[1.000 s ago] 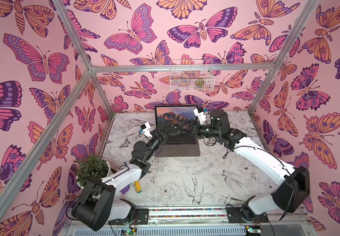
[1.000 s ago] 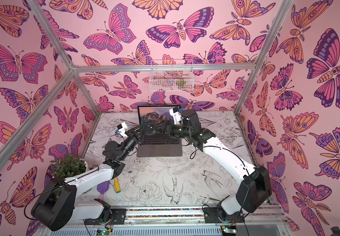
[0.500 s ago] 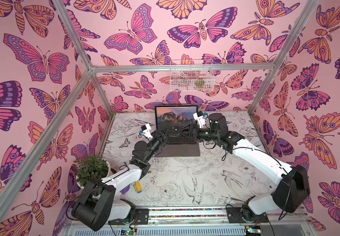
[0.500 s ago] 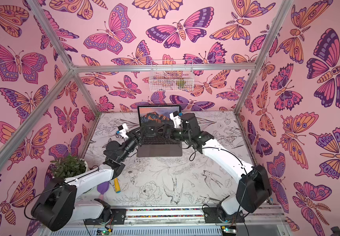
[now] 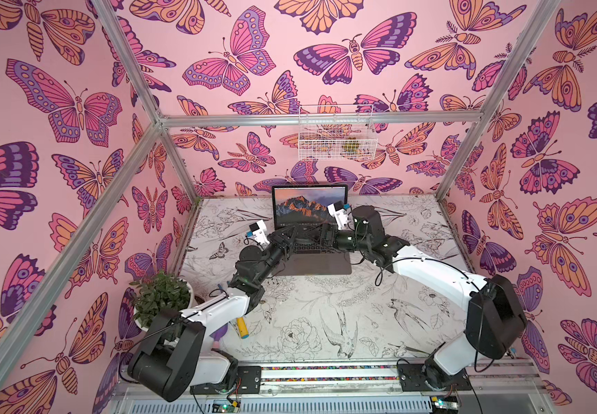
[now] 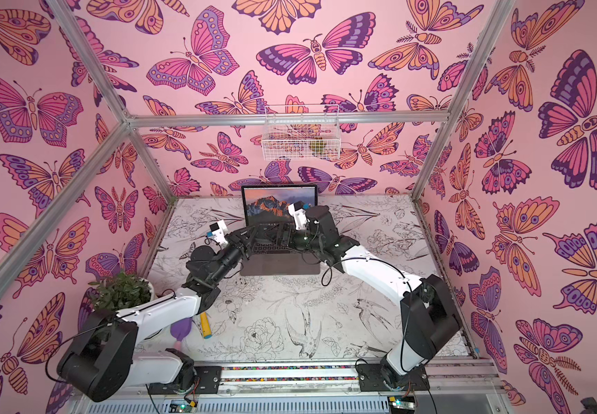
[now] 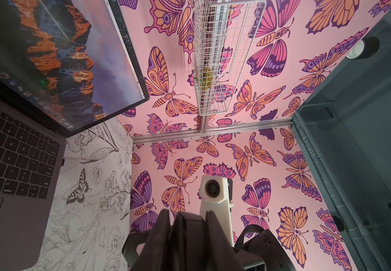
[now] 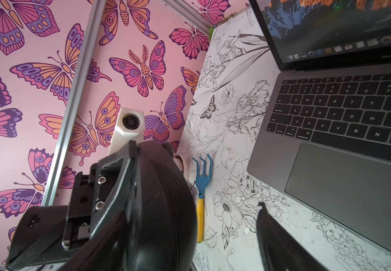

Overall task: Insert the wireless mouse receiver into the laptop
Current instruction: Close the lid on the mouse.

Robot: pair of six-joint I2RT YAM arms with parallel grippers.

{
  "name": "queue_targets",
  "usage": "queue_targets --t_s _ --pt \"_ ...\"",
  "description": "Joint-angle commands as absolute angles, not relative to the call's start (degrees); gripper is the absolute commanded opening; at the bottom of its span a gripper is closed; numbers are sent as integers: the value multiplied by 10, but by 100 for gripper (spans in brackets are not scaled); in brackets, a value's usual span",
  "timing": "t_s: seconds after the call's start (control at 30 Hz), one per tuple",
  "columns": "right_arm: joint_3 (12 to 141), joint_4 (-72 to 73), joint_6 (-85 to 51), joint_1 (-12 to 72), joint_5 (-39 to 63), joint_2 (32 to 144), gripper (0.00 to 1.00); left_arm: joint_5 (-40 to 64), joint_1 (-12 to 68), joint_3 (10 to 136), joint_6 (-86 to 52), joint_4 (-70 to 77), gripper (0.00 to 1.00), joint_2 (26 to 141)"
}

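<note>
Notably, right wrist view — not left — shows a fork (image 8: 202, 180) near the laptop (image 8: 344, 178).

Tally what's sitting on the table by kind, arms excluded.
laptop: 1
potted plant: 1
garden fork, blue head and yellow handle: 1
purple item, partly hidden under an arm, kind unclear: 1
Total: 4
</note>
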State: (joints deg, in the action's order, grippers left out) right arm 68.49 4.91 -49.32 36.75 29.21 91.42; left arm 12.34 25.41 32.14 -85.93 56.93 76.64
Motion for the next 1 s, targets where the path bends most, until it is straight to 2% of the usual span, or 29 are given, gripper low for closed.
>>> queue_targets --t_s 0.0,0.13,0.4,0.63,0.8,0.97 --pt "695 -32 -458 371 280 925 87 132 257 328 -858 658 0 746" --pt "723 -70 -425 368 298 890 91 125 257 321 -843 629 0 740" --pt "681 -69 -452 363 240 829 91 123 256 316 -839 623 0 739" --pt "664 -87 -460 365 197 850 88 125 256 315 -838 626 0 739" --pt "672 -46 -494 375 232 879 87 128 256 319 -836 624 0 737" --pt "668 -19 -494 369 234 855 88 129 256 320 -810 592 0 735"
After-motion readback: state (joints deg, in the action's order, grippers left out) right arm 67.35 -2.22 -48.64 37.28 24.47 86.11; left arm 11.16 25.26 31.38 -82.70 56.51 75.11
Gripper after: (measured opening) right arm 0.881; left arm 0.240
